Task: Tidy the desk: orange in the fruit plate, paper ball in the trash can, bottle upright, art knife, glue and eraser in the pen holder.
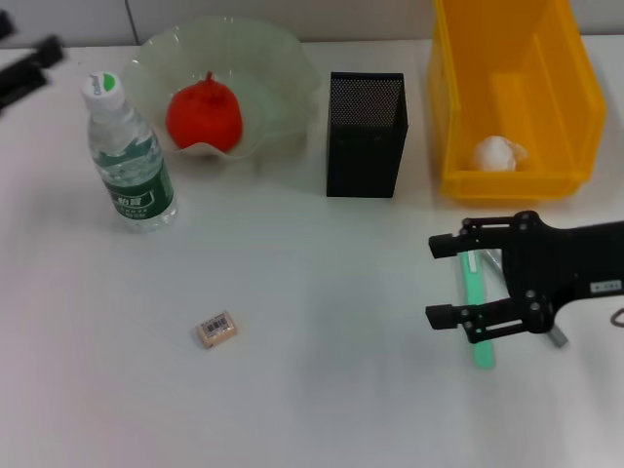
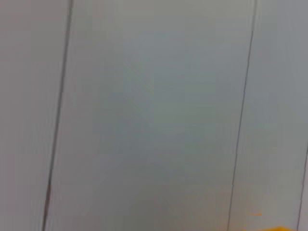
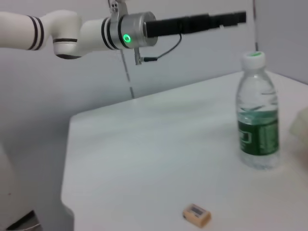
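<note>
The right end effector [image 1: 444, 281] hovers low over the counter [image 1: 322, 390] with its fingers spread apart, right above a green art knife [image 1: 479, 322]. The eraser [image 1: 216, 330] lies well apart toward the left. The bottle [image 1: 129, 156] stands upright, the orange [image 1: 204, 114] sits in the fruit plate [image 1: 283, 58], the paper ball [image 1: 498, 153] in the trash can [image 1: 565, 88], beside the pen holder [image 1: 366, 136]. The left end effector [image 1: 24, 70] is parked at the far corner; its fingers are spread apart.

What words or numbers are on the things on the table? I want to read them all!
None can be read.
bottle: dark green label with white print, too blurred to read.
bottle cap: green mark, unreadable.
eraser: barcode sticker, digits too small.
right gripper: small white tag on its arm, unreadable.
</note>
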Controlling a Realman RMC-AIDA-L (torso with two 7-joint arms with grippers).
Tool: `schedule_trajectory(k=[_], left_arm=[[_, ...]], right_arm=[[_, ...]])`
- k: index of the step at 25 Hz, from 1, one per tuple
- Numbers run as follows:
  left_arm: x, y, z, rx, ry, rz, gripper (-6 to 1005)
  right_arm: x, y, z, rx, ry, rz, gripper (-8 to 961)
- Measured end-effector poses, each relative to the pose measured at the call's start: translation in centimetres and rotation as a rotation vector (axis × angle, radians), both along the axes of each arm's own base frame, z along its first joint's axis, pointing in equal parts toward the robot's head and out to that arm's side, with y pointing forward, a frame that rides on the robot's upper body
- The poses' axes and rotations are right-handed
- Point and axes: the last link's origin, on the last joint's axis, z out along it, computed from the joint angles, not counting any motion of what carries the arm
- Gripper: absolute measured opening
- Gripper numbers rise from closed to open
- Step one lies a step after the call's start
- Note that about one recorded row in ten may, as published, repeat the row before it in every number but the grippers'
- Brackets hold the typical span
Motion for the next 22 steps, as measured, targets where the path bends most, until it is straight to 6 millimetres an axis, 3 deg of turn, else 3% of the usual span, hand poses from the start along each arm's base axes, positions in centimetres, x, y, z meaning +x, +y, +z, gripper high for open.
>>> schedule_trajectory(k=[3,5,6,8,9,10,11,16,20,22], left_arm=[[-0.3,-1.2,1.1,0.014,-0.019,-0.025,807],[-0.9,-4.3,2.1,-0.005,-0.03,-0.112,807],[-0.9,-4.3,2.1,-0.005,-0.03,-0.112,807],[-1.2,-7.0,2.0,-0.037,-0.01,-0.194,806],[-1.2,-7.3,2.0,-0.042,-0.008,-0.202,806],[-1.4,-8.1,1.9,-0.055,-0.006,-0.211,806],[-1.7,-8.8,1.8,-0.066,-0.004,-0.208,806],[-3.4,-11.2,0.9,-0.072,0.003,-0.164,805],[-4.2,-12.3,0.3,-0.091,0.011,-0.156,804],[-4.4,-12.6,-0.1,-0.105,0.013,-0.147,804]], right_arm=[[-1.1,0.4,-0.1,-0.028,-0.024,0.007,813],[-3.9,1.0,-0.2,-0.077,-0.079,0.011,813],[-3.9,1.0,-0.2,-0.077,-0.079,0.011,813],[-6.2,1.2,-0.3,-0.108,-0.138,0.009,813],[-7.2,1.3,-0.3,-0.115,-0.166,0.006,813],[-9.6,1.6,-0.6,-0.121,-0.246,0.008,813],[-9.6,1.6,-0.6,-0.121,-0.246,0.008,813],[-14.7,3.0,-2.6,-0.09,-0.478,-0.02,813],[-17.9,3.9,-5.7,-0.086,-0.661,0.005,813],[-18.4,4.0,-6.4,-0.087,-0.686,0.017,813]])
